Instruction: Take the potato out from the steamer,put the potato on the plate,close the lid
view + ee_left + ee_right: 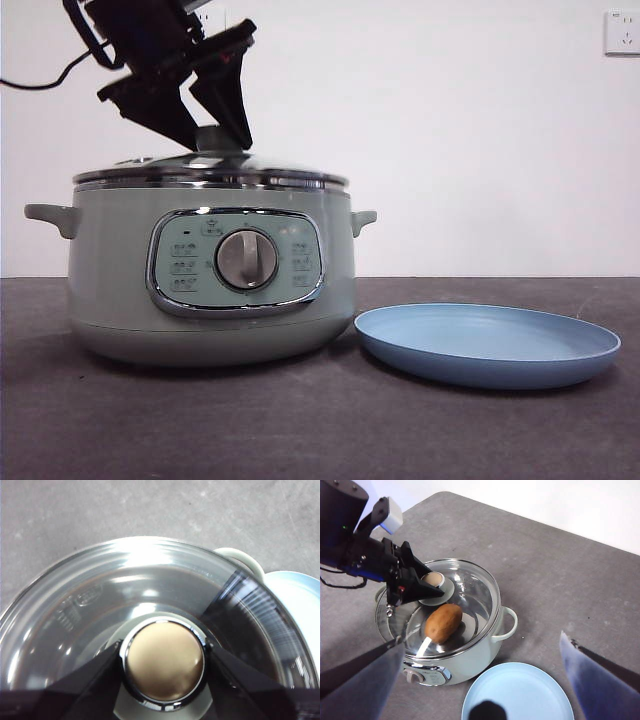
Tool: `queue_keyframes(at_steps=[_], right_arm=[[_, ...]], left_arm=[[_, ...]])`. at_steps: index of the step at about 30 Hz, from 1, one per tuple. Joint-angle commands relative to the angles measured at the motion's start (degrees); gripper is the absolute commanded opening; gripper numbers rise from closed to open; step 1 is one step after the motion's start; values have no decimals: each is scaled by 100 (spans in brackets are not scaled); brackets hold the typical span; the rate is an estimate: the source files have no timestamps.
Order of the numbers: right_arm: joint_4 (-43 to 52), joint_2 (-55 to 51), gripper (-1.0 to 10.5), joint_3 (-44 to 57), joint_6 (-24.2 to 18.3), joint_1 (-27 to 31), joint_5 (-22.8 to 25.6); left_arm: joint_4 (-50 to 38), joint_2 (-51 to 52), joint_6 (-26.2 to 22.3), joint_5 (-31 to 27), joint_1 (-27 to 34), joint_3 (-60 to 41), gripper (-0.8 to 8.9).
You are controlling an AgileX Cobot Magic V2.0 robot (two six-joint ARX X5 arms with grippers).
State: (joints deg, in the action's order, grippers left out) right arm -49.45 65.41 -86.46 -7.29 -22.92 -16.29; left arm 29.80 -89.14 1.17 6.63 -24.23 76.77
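Note:
The steamer (pixel 110 280) stands at the left of the table with the glass lid (pixel 290 175) seated on it. My left gripper (pixel 215 130) comes down from the upper left, its jaws closed on either side of the lid's knob (pixel 164 672). The potato (pixel 442 622) lies inside the pot and shows through the lid (pixel 475 595). The light-blue plate (pixel 490 345) sits empty just right of the steamer. My right gripper (pixel 482 639) hangs high above the table, open and empty, over the pot and the plate (pixel 520 695).
The dark grey table (pixel 300 430) stretches in front of and behind the pot. The pot's side handle (pixel 240 560) sticks out toward the plate. A white wall with a socket (pixel 622 32) stands behind.

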Motion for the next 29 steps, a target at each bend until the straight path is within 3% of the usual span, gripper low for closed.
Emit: queue_keyframes(at_steps=[1,6,14,18,21,29], right_arm=[[50,11,564,-24,37,-13,13],[74,11,563,-24,46,-13,11],[188,79,562,-37,726,-13,-37],[140,291,562,-146,793,-17,-74],[120,590,562,-330,946,-90,-437],[-205,1725,497,-1338,1241,-723,-459]], left_arm=[[155,90,2,-15,22,660,-8],[925,90,-181,-17,22,1731,-8],[1731,413,-494,-31,22,3067,-8],[1694,940,-588,-66,37,3150,-8],[1703,1423,-643,-111,39,3150,-8],[1945,2634,-944,-960,37,3150,-8]])
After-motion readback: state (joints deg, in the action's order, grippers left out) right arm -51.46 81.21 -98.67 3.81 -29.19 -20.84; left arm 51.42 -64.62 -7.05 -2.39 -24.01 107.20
